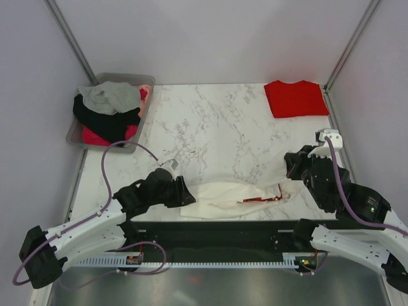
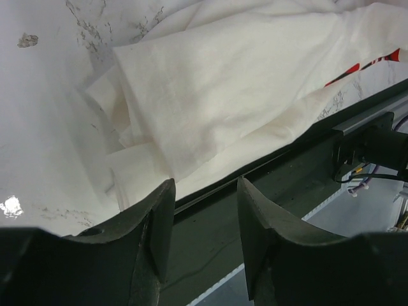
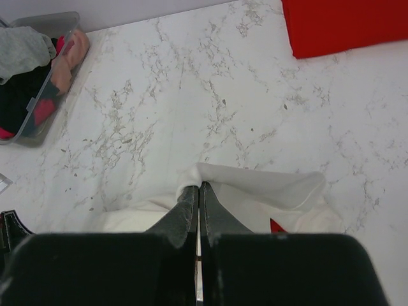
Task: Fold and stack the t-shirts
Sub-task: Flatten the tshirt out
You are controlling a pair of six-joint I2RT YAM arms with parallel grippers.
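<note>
Right wrist view: right jaws clenched on the cream t-shirt (image 3: 255, 191), its red print (image 3: 276, 225) mostly hidden; left jaws released.

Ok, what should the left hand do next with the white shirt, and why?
Probably ease the left gripper forward and close it on the cream-white t-shirt. That gripper's jaws stand open at the cloth's edge, holding nothing, while the right gripper is shut on its other end; two grips could spread it flat.
</note>
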